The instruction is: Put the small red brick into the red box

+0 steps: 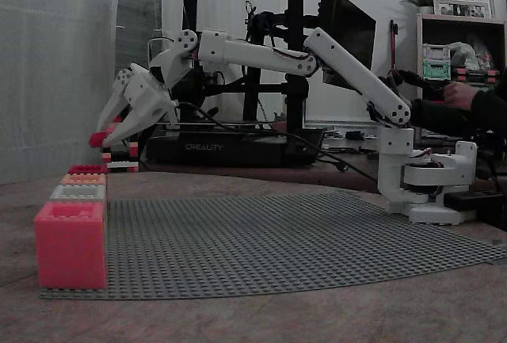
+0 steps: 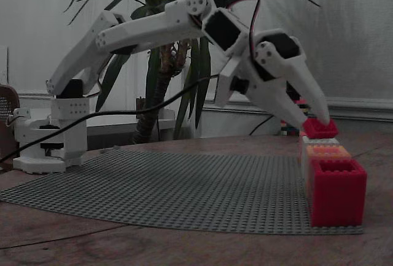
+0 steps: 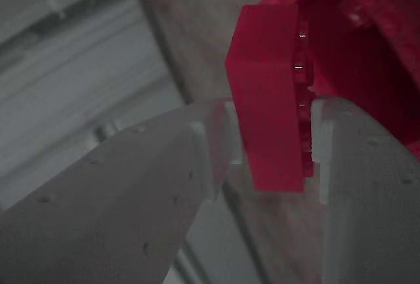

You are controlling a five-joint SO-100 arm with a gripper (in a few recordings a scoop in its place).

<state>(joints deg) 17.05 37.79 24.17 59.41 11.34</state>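
Deep-red plastic, the small red brick (image 3: pixel 269 97) sits clamped between the two white fingers of my gripper (image 3: pixel 272 143), studs turned toward the right finger in the wrist view. In both fixed views I see it held at the fingertips (image 1: pixel 100 138) (image 2: pixel 319 127), up off the table at the far end of the row of boxes. Just beyond the brick in the wrist view is the red box (image 3: pixel 367 48), its open inside showing at the upper right. From a fixed view the box (image 1: pixel 87 169) lies low beneath the gripper (image 1: pixel 107 133), farthest in the row, behind an orange box (image 1: pixel 83 179), a grey box (image 1: pixel 78 192) and the near pink-red box (image 1: pixel 70 244), all along the left edge of the grey baseplate (image 1: pixel 277 240).
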